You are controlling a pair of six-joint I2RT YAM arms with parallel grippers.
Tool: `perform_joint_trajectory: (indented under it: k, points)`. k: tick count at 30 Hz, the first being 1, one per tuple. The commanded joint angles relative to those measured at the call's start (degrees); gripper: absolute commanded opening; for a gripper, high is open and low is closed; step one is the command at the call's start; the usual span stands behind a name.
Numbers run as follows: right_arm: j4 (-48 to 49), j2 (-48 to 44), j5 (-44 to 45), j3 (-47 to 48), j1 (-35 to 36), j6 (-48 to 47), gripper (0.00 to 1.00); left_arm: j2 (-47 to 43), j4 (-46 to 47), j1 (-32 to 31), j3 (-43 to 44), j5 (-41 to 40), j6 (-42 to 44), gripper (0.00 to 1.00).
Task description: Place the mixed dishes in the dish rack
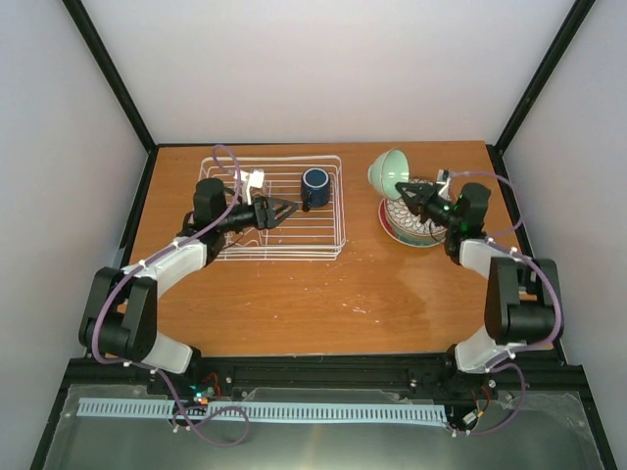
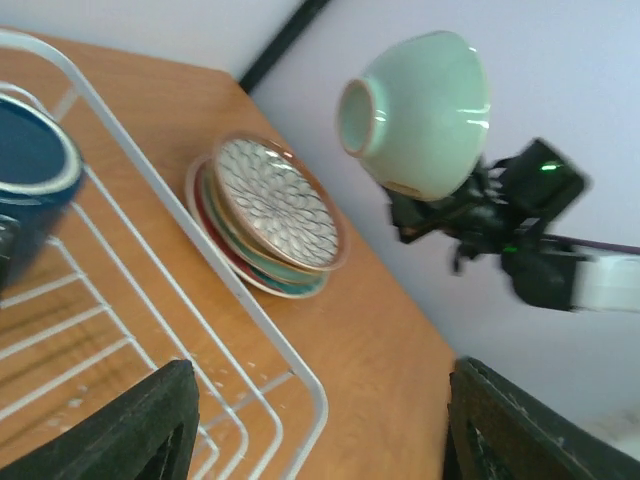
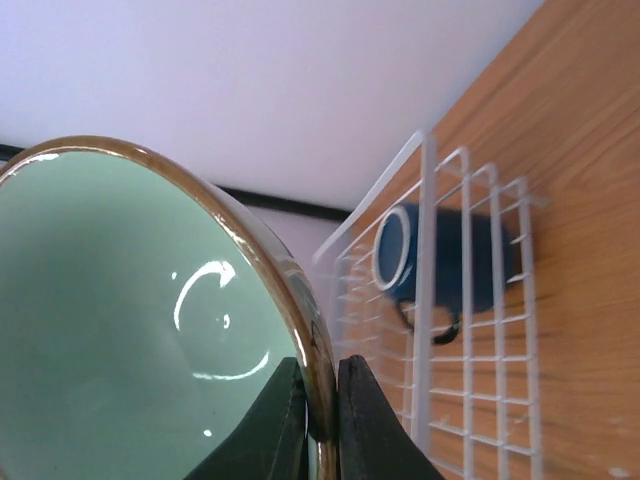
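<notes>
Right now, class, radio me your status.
Left claw open over rack. Right claw shut on green bowl, aloft. Mug racked. Nothing in the way.

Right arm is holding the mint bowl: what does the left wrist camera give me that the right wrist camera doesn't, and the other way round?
Only the left wrist view: the white patterned bowl stacked on the plates on the table, and the small mint-green bowl from outside, foot included, held up by the right gripper. Only the right wrist view: that bowl's glazed inside, with the fingertips pinching its rim. Both: the mint-green bowl, the dark blue mug in the dish rack, and the wooden table.
</notes>
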Motion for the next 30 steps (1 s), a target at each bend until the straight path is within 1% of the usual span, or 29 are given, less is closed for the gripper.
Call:
perform_joint_trajectory:
  k: [1,3,4,6,8,12,15,21,30]
  points:
    - [47.7,8.3,-10.2,-4.6,2.6,28.6,0.03,2.2,27.0,0.8,-2.6,18.0,-16.4,0.71]
    - [61.0,13.3,-9.5,-5.6,4.4,38.0,0.03,3.2,34.7,0.8,-3.1,20.1,-22.0,0.72]
    - [63.3,15.2,-9.2,-5.7,5.6,40.3,0.03,3.7,37.5,0.8,-3.2,20.9,-24.3,0.72]
    - [63.2,16.5,-8.5,-6.1,8.5,39.0,0.03,4.8,42.7,0.9,-3.3,22.4,-28.7,0.73]
    - [63.6,17.7,-7.7,-5.5,11.6,38.9,0.03,5.0,44.6,0.9,-3.4,22.8,-30.4,0.75]
    - [63.6,18.5,-5.9,-3.4,17.9,39.1,0.03,3.5,38.4,0.9,-3.3,21.7,-26.4,0.76]
    - [63.6,19.3,-4.6,-1.6,21.5,39.9,0.03,2.9,35.4,0.9,-3.3,21.2,-24.5,0.77]
    - [63.5,20.4,-3.3,0.4,26.4,40.6,0.03,2.1,34.7,0.9,-3.7,20.8,-24.1,0.79]
    - [63.6,20.3,-2.2,0.8,29.5,40.9,0.03,2.0,35.4,0.9,-3.7,20.2,-24.9,0.78]
